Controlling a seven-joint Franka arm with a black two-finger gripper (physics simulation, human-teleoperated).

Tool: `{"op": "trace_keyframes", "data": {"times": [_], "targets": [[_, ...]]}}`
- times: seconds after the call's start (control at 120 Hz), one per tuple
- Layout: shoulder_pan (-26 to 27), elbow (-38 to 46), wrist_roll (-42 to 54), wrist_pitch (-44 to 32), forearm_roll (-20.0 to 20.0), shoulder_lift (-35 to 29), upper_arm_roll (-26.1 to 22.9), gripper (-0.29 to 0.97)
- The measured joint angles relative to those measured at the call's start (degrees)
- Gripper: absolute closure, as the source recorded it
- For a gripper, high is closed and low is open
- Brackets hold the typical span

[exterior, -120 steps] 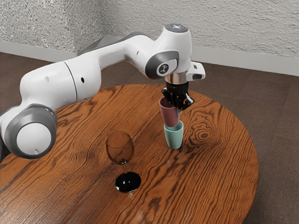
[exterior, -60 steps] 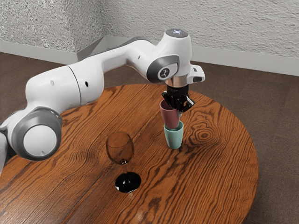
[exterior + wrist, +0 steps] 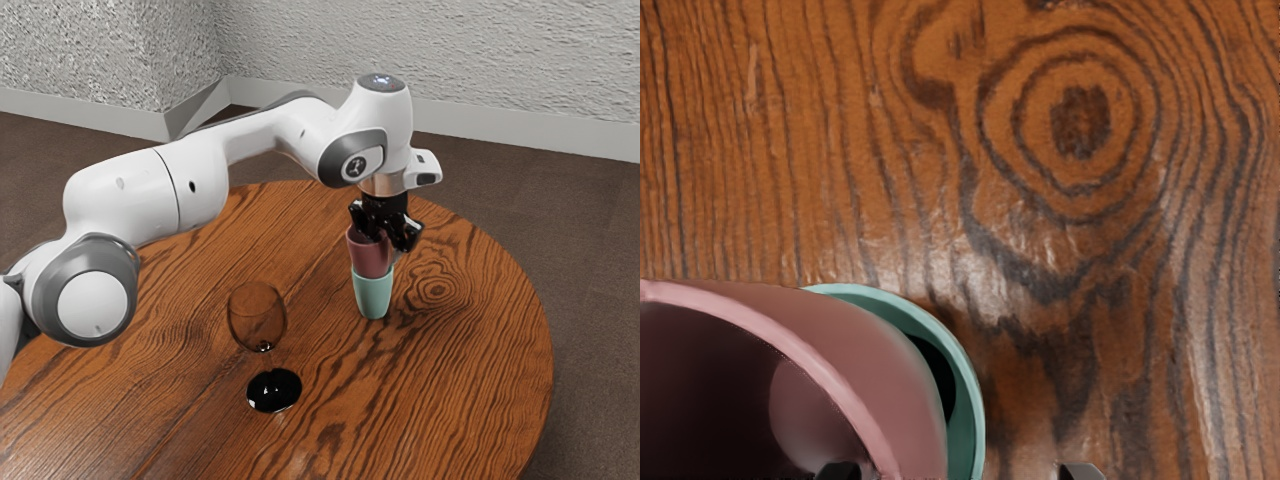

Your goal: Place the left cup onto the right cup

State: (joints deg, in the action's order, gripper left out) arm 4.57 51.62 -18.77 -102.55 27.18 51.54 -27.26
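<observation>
the dusty-pink tapered cup (image 3: 368, 255) already sits nested in the teal tapered cup (image 3: 373, 295), the black two-finger gripper (image 3: 385, 228) spread open astride its rim, so seemingly only withdrawal remains.

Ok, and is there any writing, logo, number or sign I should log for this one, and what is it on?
No words or numbers can be read.
Arm: two small emblems, one on the wrist joint's side cap and one on the grey cap on top, symbols and not lettering, too small to make out.
Pink cup, teal cup, wine glass, black disc, table: no print or labels.
</observation>
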Motion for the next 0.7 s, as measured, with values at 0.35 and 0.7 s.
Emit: {"op": "trace_keyframes", "data": {"times": [0.35, 0.7], "targets": [[-0.02, 0.00, -0.34, -0.22, -0.26, -0.06, -0.25, 0.08], [2.92, 12.86, -1.06, 3.38, -9.21, -24.73, 8.89, 0.02]]}}
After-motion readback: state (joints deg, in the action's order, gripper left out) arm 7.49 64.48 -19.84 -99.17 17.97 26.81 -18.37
